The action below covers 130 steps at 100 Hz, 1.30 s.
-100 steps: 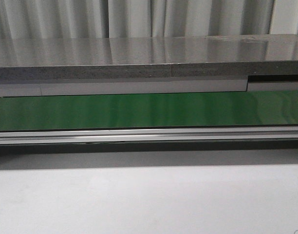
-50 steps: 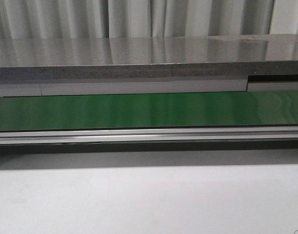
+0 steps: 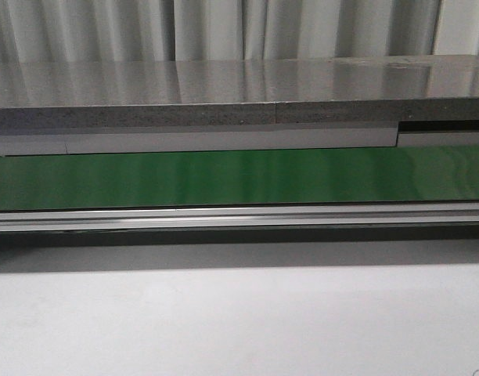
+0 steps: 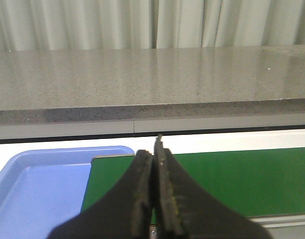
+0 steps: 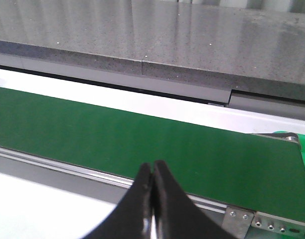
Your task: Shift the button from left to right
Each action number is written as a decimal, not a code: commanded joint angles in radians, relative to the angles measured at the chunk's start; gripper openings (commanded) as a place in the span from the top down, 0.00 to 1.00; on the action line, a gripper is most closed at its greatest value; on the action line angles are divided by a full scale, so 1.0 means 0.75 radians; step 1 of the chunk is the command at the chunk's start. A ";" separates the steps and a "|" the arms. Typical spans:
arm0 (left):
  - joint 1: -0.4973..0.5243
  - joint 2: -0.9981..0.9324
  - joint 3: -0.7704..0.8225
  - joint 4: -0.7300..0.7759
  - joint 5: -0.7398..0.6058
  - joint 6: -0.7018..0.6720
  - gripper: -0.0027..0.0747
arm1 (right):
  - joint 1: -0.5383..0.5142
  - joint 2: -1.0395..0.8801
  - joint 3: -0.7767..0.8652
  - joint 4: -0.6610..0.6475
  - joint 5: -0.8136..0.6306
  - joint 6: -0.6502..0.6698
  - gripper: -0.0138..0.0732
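The button is out of view in every frame. My left gripper is shut with nothing between its black fingers; it hangs over the left end of the green conveyor belt, beside a blue tray. My right gripper is shut and empty too, above the belt's near metal rail, with the green belt beyond it. Neither gripper shows in the front view, where the bare belt runs across the middle.
A grey stone-look counter runs behind the belt, with curtains behind it. A white table surface lies in front of the conveyor's aluminium rail. The blue tray holds nothing that I can see. The belt's right end bracket shows screws.
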 commanded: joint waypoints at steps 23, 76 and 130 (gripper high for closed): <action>-0.009 0.015 -0.038 -0.018 -0.094 -0.001 0.99 | -0.001 0.002 -0.033 0.032 -0.077 0.001 0.92; -0.009 0.015 -0.038 -0.018 -0.094 -0.001 0.99 | 0.131 -0.155 0.062 -0.437 -0.116 0.448 0.92; -0.009 0.015 -0.038 -0.018 -0.096 -0.001 0.99 | 0.125 -0.534 0.456 -0.624 -0.388 0.626 0.92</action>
